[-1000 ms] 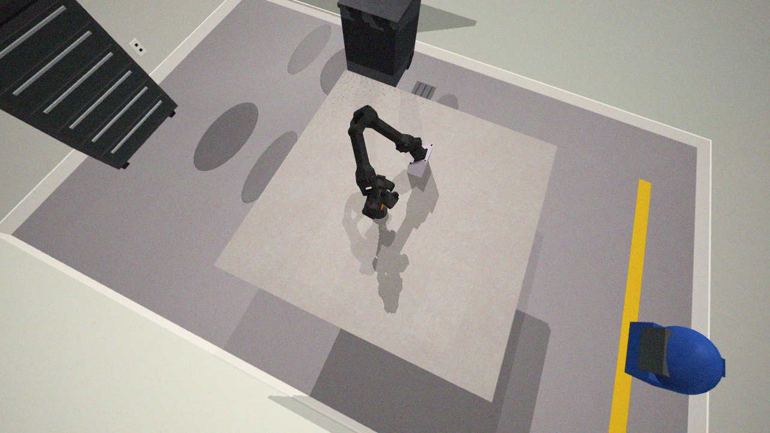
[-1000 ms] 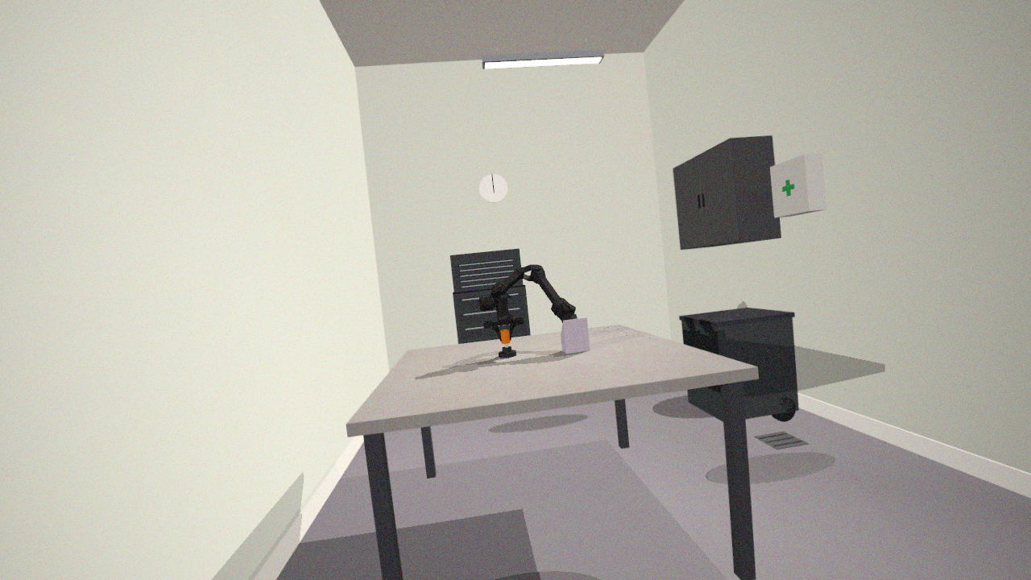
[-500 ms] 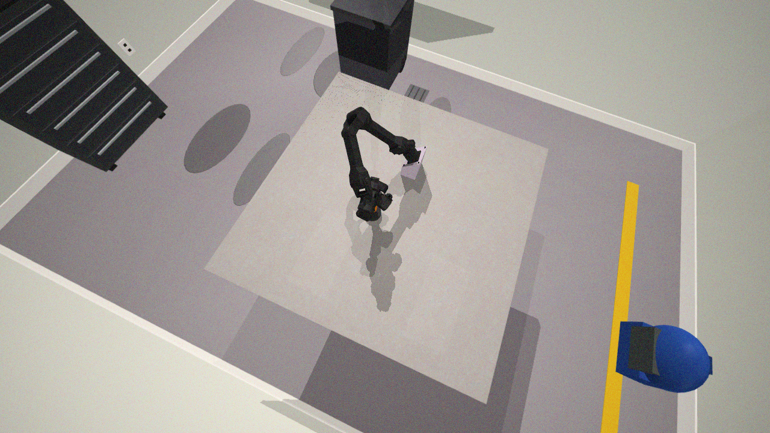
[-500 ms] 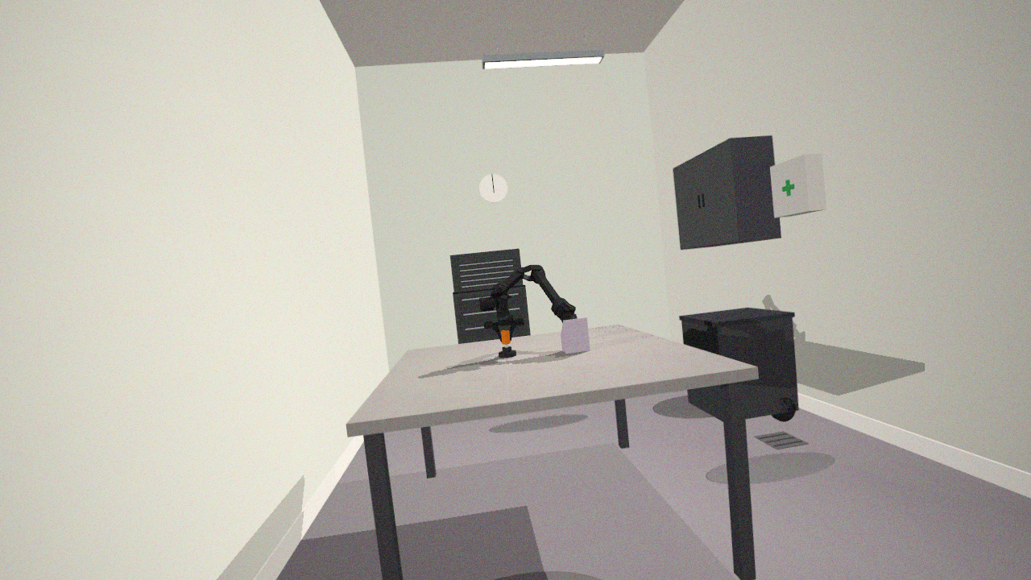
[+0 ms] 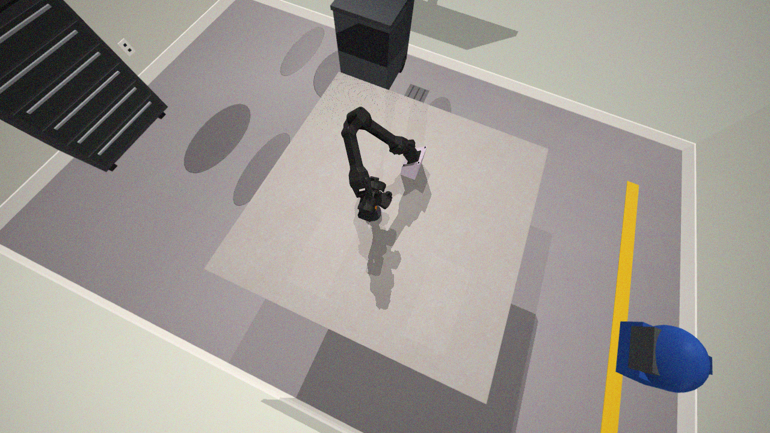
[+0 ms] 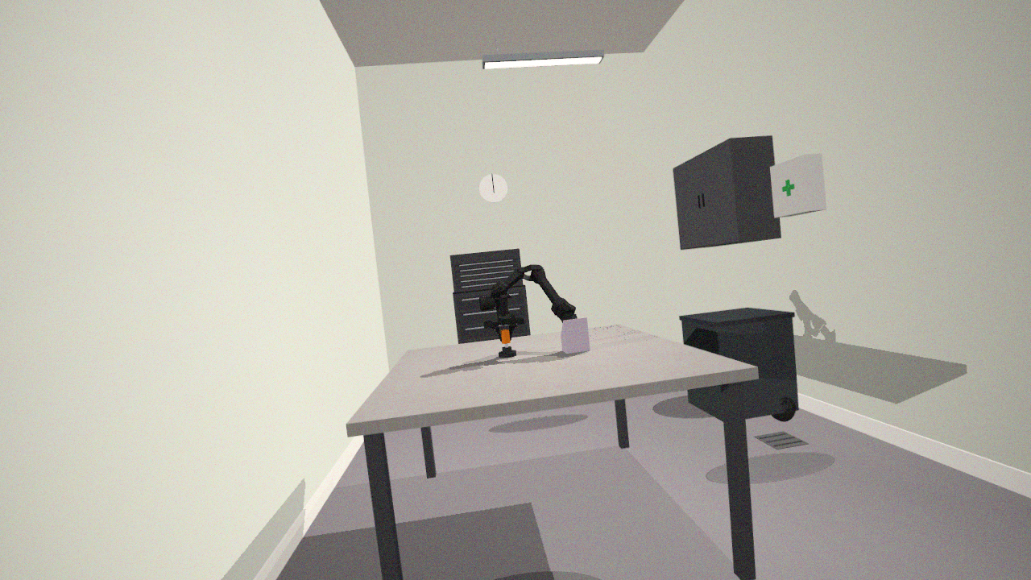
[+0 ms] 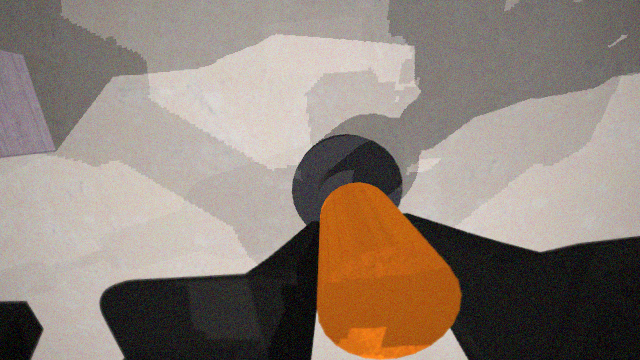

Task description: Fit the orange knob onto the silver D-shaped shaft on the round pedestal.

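Centrally, the black tool [image 7: 385,260] is clenched around the orange knob [image 7: 382,270], holding it upright directly above the dark round pedestal [image 7: 320,175]. Beneath them lies the pale bench [image 6: 577,382], with the arm's lilac base block [image 6: 574,335] nearby.

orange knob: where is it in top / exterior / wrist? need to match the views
Top: orange knob shows only as a speck near centre, under the arm's wrist.
Exterior: small, left of centre above the table, held in the tool.
Wrist: large, lower centre, between dark fingers.
Shared landmark: the round pedestal directly beneath it.
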Controlling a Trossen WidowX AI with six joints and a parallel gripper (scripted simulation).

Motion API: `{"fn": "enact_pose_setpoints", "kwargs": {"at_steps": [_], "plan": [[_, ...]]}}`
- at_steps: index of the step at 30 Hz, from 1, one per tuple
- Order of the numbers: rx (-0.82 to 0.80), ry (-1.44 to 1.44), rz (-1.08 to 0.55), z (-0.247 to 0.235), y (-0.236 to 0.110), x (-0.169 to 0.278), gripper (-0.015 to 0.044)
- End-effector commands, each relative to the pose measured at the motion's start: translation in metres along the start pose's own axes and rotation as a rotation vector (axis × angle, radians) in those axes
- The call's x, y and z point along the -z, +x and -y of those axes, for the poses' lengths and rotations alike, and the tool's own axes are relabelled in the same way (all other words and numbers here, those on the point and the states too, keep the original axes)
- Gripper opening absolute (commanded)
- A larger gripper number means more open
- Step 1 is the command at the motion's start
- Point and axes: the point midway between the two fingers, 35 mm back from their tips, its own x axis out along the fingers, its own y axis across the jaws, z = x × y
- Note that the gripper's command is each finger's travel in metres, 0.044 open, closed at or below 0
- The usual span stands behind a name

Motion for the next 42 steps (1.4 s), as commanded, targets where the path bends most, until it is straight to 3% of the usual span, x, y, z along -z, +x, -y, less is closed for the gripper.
{"fn": "enact_pose_setpoints", "kwargs": {"at_steps": [1,42], "plan": [[0.003,-0.085,0.001,0.002,0.000,-0.001,0.0000],[0.003,-0.079,0.000,-0.001,0.016,-0.001,0.0000]]}}
